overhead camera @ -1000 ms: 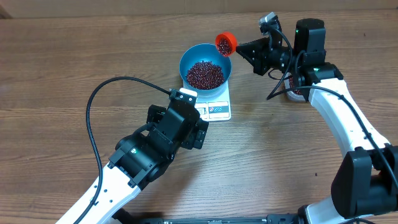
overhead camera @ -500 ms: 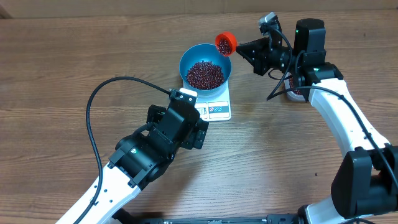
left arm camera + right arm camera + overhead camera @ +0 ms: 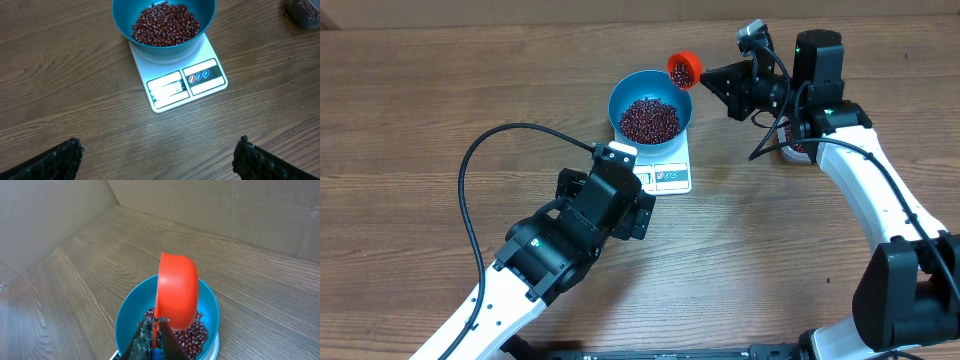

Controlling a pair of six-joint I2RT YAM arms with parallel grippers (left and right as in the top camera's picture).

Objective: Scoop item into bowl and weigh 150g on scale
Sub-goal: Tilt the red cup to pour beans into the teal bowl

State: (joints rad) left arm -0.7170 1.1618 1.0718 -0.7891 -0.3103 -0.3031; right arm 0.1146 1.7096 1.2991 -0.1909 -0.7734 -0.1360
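**Scoop tipped at the bowl rim, scale loaded**

Near the middle of the far edge of the tabletop (image 3: 410, 130): white scale (image 3: 670, 177), display end turned toward the near edge, blue bowl (image 3: 620, 100) seated on its far half. Inside the bowl, a loose heap of red-brown beans (image 3: 650, 120), covering the floor and lying well below the rim. Display digits too small to read in any view.

Right gripper (image 3: 155, 340) clenched on the handle of the orange scoop (image 3: 683, 68). Cup held just above the bowl's far-right rim, rolled onto its side, mouth toward the bowl. From the right wrist, only the cup's rounded back on show; contents hidden. Long axis of the scoop roughly parallel to the far edge: handle to the right, cup to the left, bowl just to the near left of the cup and a little lower.

Left gripper (image 3: 160, 145) released, jaws spread wide, grasping nothing, hovering over bare wood off the scale's near end, facing the display. Right arm clearly the nearer to the bowl rim and the one placed to act.

Toward the right edge, partly hidden behind the right arm: clear tub (image 3: 305, 9) of more beans, well apart from the scale.

Judged step: pouring or topping up toward the target weight. Next move probably a further roll about the handle axis, or a retreat rightward to the tub. Risk: grains skipping over the far-right rim.
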